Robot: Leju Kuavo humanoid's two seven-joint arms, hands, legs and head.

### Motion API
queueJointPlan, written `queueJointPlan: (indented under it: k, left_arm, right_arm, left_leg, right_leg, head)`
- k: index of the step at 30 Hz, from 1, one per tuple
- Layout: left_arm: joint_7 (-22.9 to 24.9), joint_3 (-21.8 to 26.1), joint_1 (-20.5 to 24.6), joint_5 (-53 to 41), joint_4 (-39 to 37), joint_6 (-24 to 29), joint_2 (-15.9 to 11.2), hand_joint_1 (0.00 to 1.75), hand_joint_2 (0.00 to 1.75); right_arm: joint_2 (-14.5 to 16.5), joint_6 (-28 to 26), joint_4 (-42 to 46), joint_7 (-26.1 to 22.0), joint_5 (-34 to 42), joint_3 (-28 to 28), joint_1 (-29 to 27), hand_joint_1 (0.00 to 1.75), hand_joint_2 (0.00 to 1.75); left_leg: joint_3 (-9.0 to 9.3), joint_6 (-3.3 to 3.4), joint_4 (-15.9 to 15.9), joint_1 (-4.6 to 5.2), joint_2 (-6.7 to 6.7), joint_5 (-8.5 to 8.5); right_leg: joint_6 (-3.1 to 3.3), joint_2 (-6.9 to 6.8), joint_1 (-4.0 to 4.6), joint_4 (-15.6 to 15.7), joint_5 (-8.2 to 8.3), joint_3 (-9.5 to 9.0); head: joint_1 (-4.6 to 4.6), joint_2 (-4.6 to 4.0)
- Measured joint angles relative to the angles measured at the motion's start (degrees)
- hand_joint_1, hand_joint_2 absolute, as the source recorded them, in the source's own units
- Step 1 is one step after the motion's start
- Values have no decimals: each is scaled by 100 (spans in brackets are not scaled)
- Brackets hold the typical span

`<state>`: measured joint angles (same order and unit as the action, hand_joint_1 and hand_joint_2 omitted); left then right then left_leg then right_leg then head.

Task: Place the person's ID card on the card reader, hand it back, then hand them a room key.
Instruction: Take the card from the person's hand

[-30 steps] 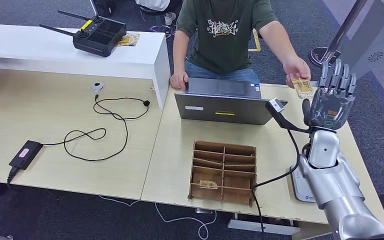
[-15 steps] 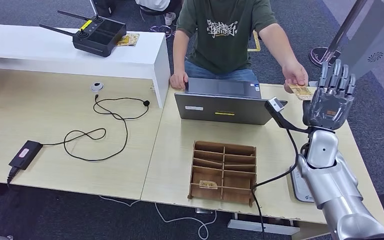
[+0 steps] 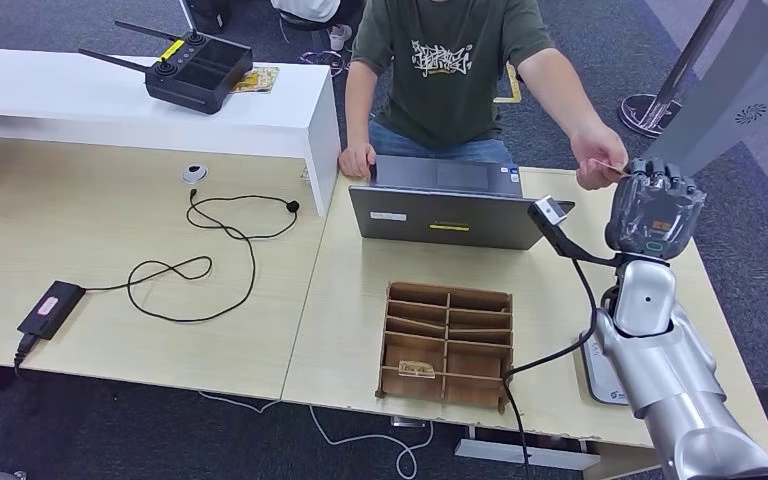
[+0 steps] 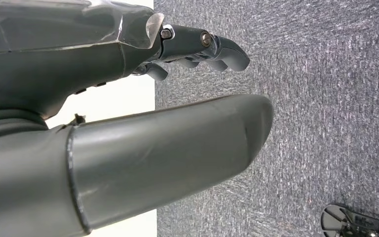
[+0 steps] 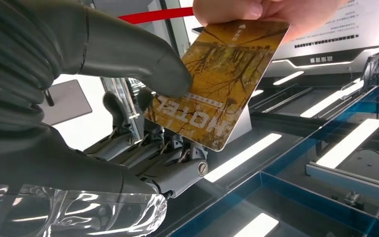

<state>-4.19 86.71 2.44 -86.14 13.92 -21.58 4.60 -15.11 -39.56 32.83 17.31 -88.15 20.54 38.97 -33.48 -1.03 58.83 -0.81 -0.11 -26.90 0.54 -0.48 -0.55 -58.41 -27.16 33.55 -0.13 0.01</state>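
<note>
A: Now, head view. My right hand (image 3: 654,208) is raised at the far right corner of the table (image 3: 340,300), fingers folding over a card (image 3: 610,166) that the person's hand (image 3: 596,166) holds out edge-on. The card reader (image 3: 603,375) lies flat near my elbow, well apart from the card.

B: What could fail at this point?

A: My judgement: the person may let go before my pinch is firm, and the card would drop onto the table or the laptop (image 3: 447,214) beside it. A pull while both of us hold it could also twist it out of my fingers.

B: Left wrist view?

A: My left hand (image 4: 128,98) hangs above grey carpet, fingers loosely bent and grasping nothing.

B: Right wrist view?

A: The thumb (image 5: 143,59) presses on the printed face of the card, the fingers (image 5: 172,163) lie behind it, and the person's fingertips pinch the opposite edge. So the card sits between my thumb and fingers, shared with the person; I read my hand as grasping it, though how firmly cannot be told.
</note>
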Motion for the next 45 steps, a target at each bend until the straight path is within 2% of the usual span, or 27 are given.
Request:
queueJointPlan:
  k: [7, 12, 19, 24, 28, 34, 45]
  left_arm:
    - [7, 0, 0, 0, 0, 11, 1, 0, 0]
    - [8, 0, 1, -2, 0, 14, 2, 0, 0]
    - [5, 0, 3, -2, 0, 17, 11, 0, 0]
    - [3, 0, 7, -1, 0, 15, 12, 0, 0]
    - [4, 0, 8, 1, 0, 3, 11, 0, 0]
    - [26, 0, 10, 4, 0, 1, 12, 0, 0]
    - [32, 0, 8, 1, 0, 3, 18, 0, 0]
  right_arm:
    - [4, 0, 0, -34, 0, -36, -2, 175, 175]
    - [72, 0, 5, -447, 125, -340, -26, 175, 175]
    - [406, -1, 46, -1504, 856, -1671, -68, 175, 175]
    - [628, 23, -161, -1949, 1476, -2624, 14, 175, 175]
    - [790, 403, -477, -2254, 2420, -3365, 199, 175, 175]
    - [910, 578, -683, -2192, 2704, -4008, 313, 175, 175]
    - [950, 805, -846, -2138, 2900, -4369, 299, 175, 175]
  left_leg:
    - [0, 0, 0, 0, 0, 0]
    - [0, 0, 0, 0, 0, 0]
    - [-1, 0, 0, 0, -2, 0]
    - [-1, -1, 0, 0, 0, 1]
    - [0, -2, 0, 0, -1, 2]
    - [0, -3, 0, 0, 0, 2]
    - [1, -3, 0, 0, -1, 2]
  right_leg:
    - [0, 0, 0, 0, 0, 0]
    - [0, 0, 0, 0, 0, 0]
    - [0, -1, 0, 0, 0, 0]
    - [0, 1, 0, 0, 0, 0]
    - [1, 0, 0, -1, 1, 0]
    - [1, 1, 0, -2, 1, 0]
    - [1, 1, 0, -1, 1, 1]
  head:
    - [0, -1]
    - [1, -1]
    - [0, -1]
    - [1, -1]
    - [0, 1]
    - [0, 0]
    - [0, 0]
